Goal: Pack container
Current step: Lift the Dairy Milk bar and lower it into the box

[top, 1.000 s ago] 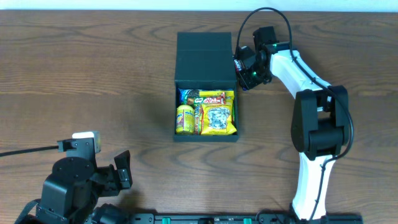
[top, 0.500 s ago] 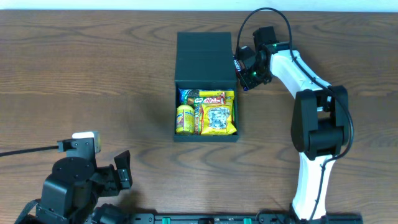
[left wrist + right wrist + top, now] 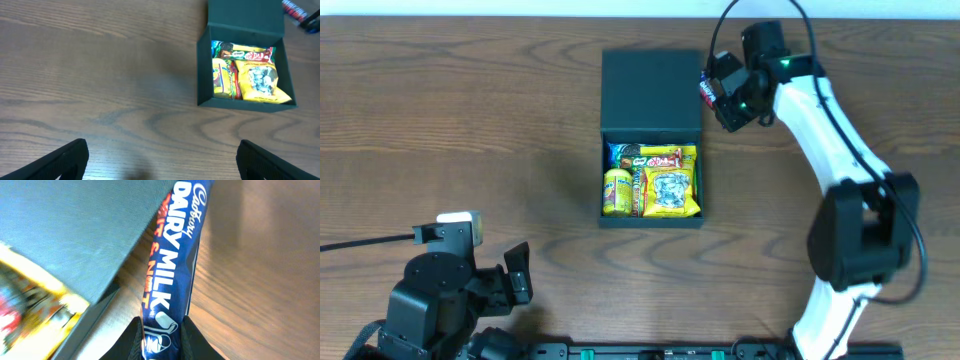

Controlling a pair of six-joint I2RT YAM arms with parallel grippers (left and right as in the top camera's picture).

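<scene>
Dark wood-grain table [image 3: 470, 120]; pale strip [image 3: 520, 6] along far edge; even light.

snacks [image 3: 653, 180] in container [image 3: 651, 222], chocolate bar [image 3: 707, 91] right of lid [image 3: 650, 92]

Overhead, two wrist close-ups (container [image 3: 651, 90] shared)

Blue choc bar [image 3: 172, 265] wrapper, rt wrist view, is showing white script "Cadbury" at top, w/ big white "DAIRY MILK" running lengthwise below. Orange print alongside is reading "…IT & NUT", 1st letters hidden by wrapper's edge. Snack packets [image 3: 655, 180] in container [image 3: 650, 90] are showing print, too small to read.
</scene>
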